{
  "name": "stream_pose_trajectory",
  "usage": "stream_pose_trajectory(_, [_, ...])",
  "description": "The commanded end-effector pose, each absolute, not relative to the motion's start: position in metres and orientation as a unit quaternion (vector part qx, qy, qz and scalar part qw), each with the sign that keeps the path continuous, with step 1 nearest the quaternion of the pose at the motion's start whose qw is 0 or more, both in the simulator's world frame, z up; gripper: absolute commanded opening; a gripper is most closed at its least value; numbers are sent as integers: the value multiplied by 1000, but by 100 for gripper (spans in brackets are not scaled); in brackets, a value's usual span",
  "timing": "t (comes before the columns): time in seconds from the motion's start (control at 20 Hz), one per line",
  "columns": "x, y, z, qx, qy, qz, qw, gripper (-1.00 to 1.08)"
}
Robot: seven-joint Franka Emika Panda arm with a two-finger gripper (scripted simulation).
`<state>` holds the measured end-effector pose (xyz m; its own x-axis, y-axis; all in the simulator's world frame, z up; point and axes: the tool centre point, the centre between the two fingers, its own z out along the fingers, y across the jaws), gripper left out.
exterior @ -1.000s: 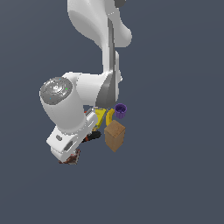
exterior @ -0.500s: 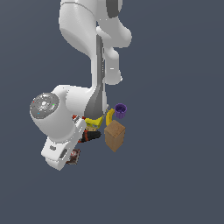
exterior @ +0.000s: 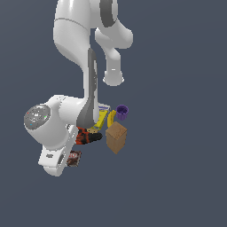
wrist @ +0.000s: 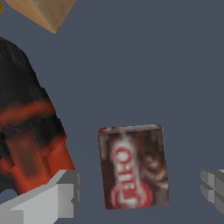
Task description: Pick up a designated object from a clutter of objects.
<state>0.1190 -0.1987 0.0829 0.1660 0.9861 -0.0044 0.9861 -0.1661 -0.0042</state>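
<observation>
Between the two gray fingertips of the gripper (wrist: 140, 192) in the wrist view lies the small brown box (wrist: 133, 165) — flat on the floor, red label w/ white lettering facing up. Fingers (wrist: 61, 194) stand wide apart, one on each side of the box, neither touching it; the box sits closer to the one beside the drill. Nothing is clamped.

Just beside that finger, the red-black power drill (wrist: 26, 131) fills much of the wrist view, lying on its side, near the small brown box but apart from it. One corner of the tan box (wrist: 43, 13) shows at the frame edge, well apart from the small box.

From the exterior view, the arm's white wrist hangs low over the clutter; the gripper itself is mostly hidden behind the hand body, so finger spacing can't be read there. The small brown box (exterior: 74, 158) peeks out right beside the white hand, at the near end of the group. Drill (exterior: 88, 136) lies just past it. Tan box (exterior: 116, 137) stands upright toward the exterior view's right. Beyond those — yellow box (exterior: 98, 123), banana (exterior: 111, 120) alongside it, and purple cup (exterior: 122, 112) farthest back, next to the banana's tip. Floor (exterior: 177, 177) is plain dark gray-blue.
</observation>
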Motion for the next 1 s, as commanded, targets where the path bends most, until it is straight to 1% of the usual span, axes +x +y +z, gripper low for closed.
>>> stream_pose_trajectory(0.0, [120, -204, 77, -753, -658, 2, 0, 100])
stream_pose_trajectory(0.65, [119, -214, 65, -737, -676, 0, 0, 100])
stream_pose_trajectory(0.95, [119, -214, 41, -736, -677, 0, 0, 100])
